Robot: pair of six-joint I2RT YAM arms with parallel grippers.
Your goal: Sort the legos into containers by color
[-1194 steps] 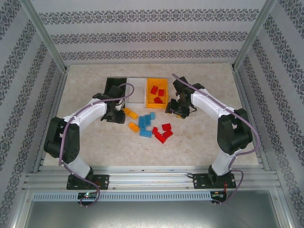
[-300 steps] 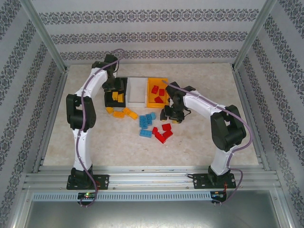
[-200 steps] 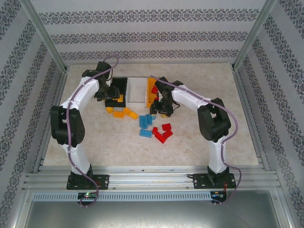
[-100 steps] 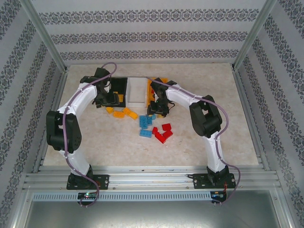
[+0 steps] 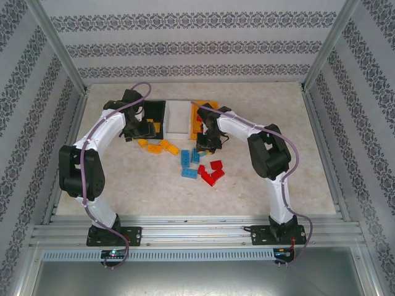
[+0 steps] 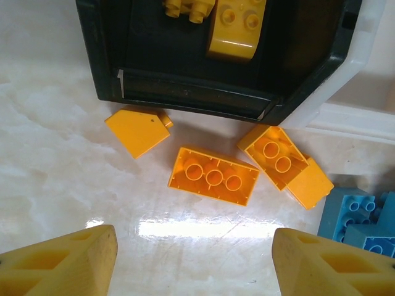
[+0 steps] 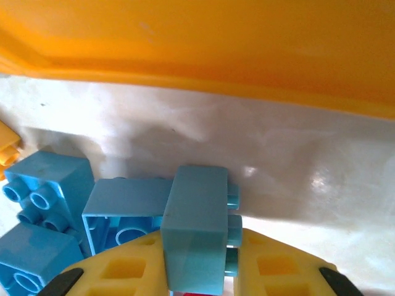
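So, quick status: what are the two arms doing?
Right tool shut on a small light blue plastic brick, beside the orange plastic bin. Left tool open above loose yellow-orange bricks. Other blue bricks sit right alongside.

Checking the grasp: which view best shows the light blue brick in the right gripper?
Right wrist: the light blue brick sits close-up, pinched in the right gripper. Top external: the gripper covers it. The left wrist view catches neighbouring blue bricks, not clearly this one.
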